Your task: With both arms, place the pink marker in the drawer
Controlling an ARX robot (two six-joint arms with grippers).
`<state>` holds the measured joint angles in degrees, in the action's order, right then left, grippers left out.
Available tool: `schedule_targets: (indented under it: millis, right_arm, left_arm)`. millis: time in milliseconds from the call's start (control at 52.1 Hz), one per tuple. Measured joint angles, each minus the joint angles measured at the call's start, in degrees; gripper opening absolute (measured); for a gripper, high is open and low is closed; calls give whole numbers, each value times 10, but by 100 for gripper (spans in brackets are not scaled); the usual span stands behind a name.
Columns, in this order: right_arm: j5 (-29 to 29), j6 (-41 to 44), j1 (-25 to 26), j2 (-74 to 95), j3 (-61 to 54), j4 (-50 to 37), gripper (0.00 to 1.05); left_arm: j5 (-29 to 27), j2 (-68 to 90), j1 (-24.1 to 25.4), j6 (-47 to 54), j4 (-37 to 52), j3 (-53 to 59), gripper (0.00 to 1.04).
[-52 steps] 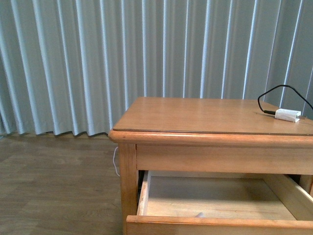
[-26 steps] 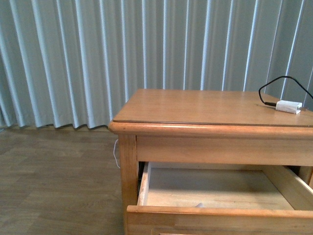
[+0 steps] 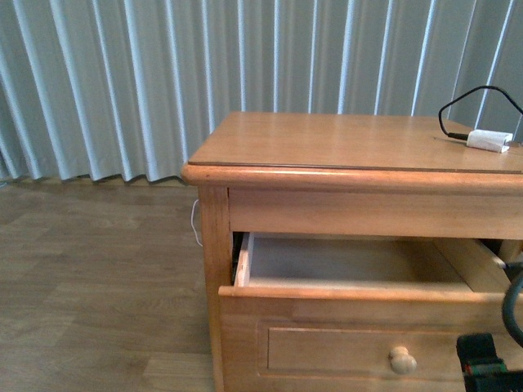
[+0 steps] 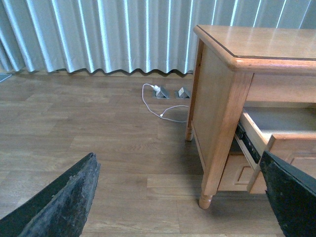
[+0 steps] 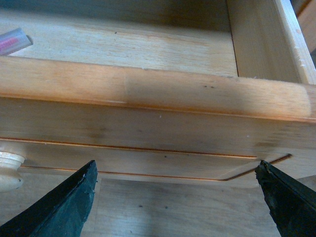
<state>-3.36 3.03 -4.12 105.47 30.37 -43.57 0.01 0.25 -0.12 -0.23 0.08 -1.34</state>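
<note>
Marker lies in drawer | likely light, stiff, slick: pinch mid-barrel | left pincer, right pincer spread, empty

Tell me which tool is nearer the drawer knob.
Right. The right tool faces the drawer front beside the knob; the left tool hangs over the floor beside the nightstand.

Honey-brown drawer; pink marker; pale grey-blue pleated curtain.
</note>
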Motion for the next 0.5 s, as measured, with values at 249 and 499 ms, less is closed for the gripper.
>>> schedule_targets:
  millis: [249, 499]
  right_arm:
    - [-17, -21, -7, 108, 132, -24, 96]
    - [-30, -36, -15, 191, 242, -36, 96]
  left_arm:
    - [0, 0, 0, 0, 0, 0, 98]
    - [0, 0, 0, 0, 0, 0, 98]
